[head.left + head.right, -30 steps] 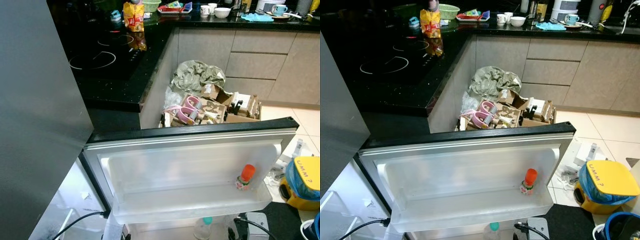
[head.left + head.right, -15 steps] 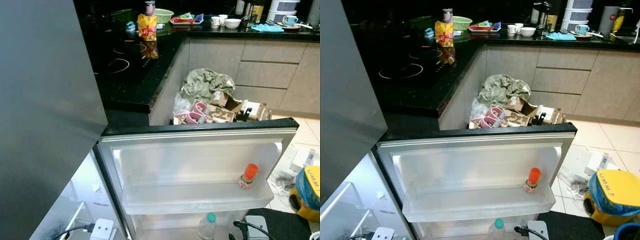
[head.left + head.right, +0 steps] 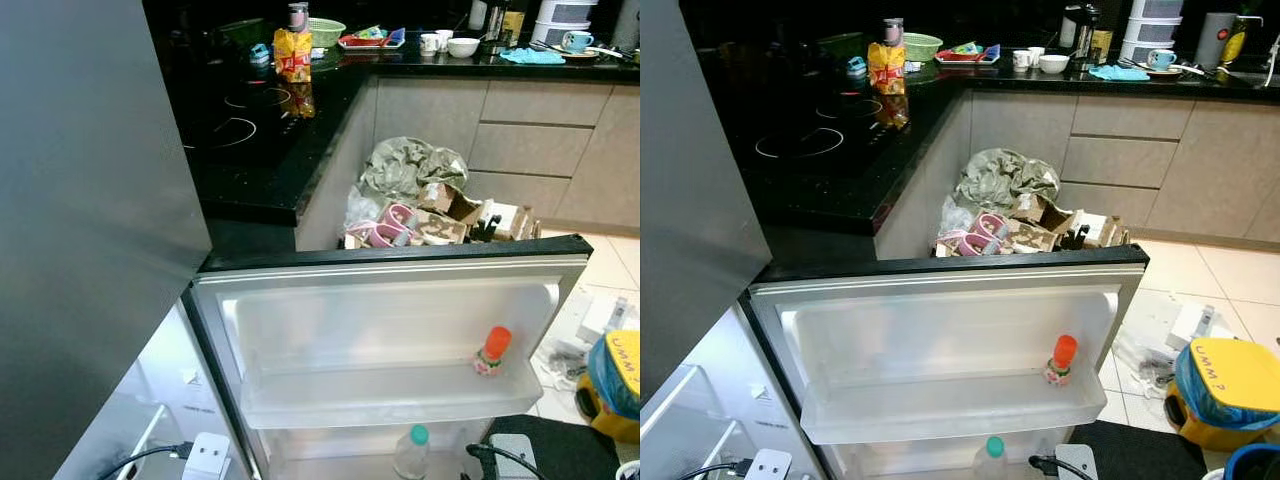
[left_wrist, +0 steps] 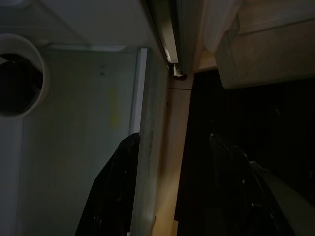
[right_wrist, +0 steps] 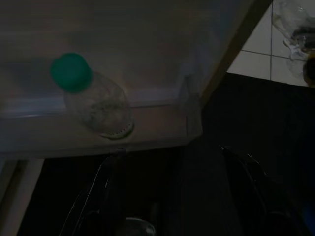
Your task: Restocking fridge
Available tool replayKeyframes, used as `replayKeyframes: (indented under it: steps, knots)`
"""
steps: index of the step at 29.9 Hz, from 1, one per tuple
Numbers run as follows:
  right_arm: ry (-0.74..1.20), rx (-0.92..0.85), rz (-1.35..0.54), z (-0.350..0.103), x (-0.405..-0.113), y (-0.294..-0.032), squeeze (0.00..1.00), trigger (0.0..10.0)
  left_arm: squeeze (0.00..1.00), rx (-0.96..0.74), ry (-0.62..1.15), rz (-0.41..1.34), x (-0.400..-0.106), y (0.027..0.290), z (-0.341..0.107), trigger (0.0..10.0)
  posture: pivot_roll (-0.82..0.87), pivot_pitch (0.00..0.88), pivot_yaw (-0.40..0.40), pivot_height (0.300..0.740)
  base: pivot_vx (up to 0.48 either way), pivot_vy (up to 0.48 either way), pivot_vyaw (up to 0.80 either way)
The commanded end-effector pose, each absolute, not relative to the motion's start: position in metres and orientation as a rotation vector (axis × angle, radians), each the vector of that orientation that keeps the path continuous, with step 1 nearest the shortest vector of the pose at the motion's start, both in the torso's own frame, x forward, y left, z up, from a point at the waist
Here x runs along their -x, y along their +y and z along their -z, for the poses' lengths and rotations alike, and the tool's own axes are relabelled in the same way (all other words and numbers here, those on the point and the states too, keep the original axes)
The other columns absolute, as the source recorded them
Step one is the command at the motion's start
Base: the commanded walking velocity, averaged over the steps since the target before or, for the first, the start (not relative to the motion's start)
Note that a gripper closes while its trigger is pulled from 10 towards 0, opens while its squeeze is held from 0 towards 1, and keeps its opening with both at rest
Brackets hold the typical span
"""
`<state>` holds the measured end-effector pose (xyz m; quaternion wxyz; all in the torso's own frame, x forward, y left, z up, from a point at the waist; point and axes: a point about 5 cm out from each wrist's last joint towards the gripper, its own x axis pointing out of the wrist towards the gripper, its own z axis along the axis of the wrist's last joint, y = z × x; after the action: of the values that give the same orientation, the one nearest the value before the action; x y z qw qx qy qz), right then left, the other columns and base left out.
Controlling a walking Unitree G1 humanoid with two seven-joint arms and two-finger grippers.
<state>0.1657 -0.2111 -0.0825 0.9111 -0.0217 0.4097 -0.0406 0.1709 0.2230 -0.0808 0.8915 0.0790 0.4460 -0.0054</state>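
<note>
Looking down, you face an open fridge door [image 3: 390, 330] in a kitchen with a black counter [image 3: 250, 150] and beige floor tiles. A pile of boxes and bags [image 3: 425, 200] lies beyond the door; a yellow bin [image 3: 1220, 390] stands at its right. An orange-capped bottle [image 3: 490, 352] stands on the upper door shelf. Just ahead of your right gripper [image 5: 172, 196], a green-capped bottle [image 5: 93, 98] stands on the lower shelf. Both grippers hang low, fingers spread and holding nothing; your left gripper [image 4: 172, 196] straddles the front edge of a shelf inside the fridge.
</note>
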Motion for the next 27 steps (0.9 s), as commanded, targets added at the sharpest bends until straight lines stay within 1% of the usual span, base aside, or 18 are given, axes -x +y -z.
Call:
replayKeyframes:
  steps: [1, 10, 15, 21, 27]
  knots:
    - [0.858, 0.047, 0.091, 0.084, -0.163, -0.212, 0.00, 10.0, 0.00, -0.144, 0.929, 0.014, -0.170, 0.220, 0.082, 10.0, -0.05, 0.000, 0.021, 0.740, 0.000, -0.244, 0.00]
    - [0.851, 0.052, 0.089, 0.082, -0.166, -0.213, 0.00, 10.0, 0.00, -0.101, 0.888, 0.024, -0.178, 0.213, 0.079, 10.0, -0.05, 0.000, 0.019, 0.740, 0.000, -0.306, 0.00]
    - [0.845, 0.051, 0.087, 0.082, -0.167, -0.214, 0.00, 10.0, 0.00, -0.091, 0.880, 0.022, -0.180, 0.211, 0.079, 10.0, -0.05, 0.000, 0.019, 0.740, 0.000, -0.407, 0.00]
    - [0.836, 0.065, 0.078, 0.080, -0.169, -0.215, 0.00, 10.0, 0.00, -0.085, 0.839, 0.037, -0.190, 0.207, 0.074, 10.0, -0.06, 0.000, 0.018, 0.740, 0.000, -0.407, 0.00]
    - [0.829, 0.070, 0.071, 0.080, -0.170, -0.215, 0.00, 10.0, 0.00, -0.082, 0.823, 0.038, -0.192, 0.207, 0.072, 10.0, -0.06, 0.000, 0.015, 0.740, 0.000, -0.411, 0.00]
